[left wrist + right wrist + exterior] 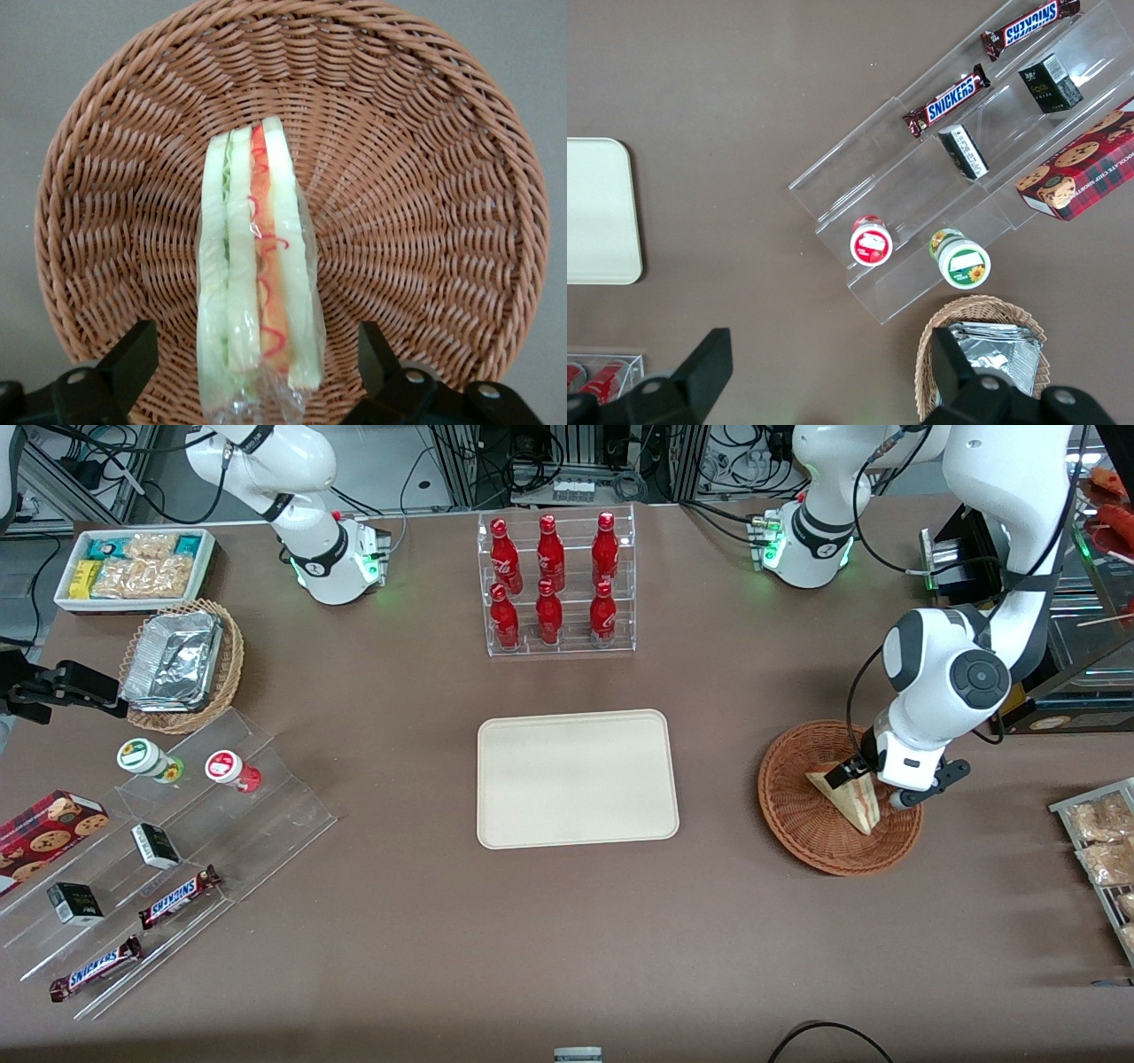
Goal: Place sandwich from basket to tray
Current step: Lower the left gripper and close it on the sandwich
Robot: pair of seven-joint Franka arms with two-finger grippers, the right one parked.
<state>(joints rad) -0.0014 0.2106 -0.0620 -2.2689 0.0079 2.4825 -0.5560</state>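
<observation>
Sandwich [258, 266] stands on edge in the basket [425, 177], its layers running straight out from between the gripper [257, 363]. The jaws are spread wide, one on each bread face, not yet touching.

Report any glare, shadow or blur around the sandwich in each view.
Front view: even lighting, the sandwich sharp in the basket, the gripper open around it, soft shadow beneath. Left wrist view: its clear wrap glints faintly, fingers slightly soft. Right wrist view: sandwich absent, the tray and snack shelf in sight.

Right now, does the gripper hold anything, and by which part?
Nothing is held. The gripper is open, its fingers apart on either side of the sandwich in the basket.
</observation>
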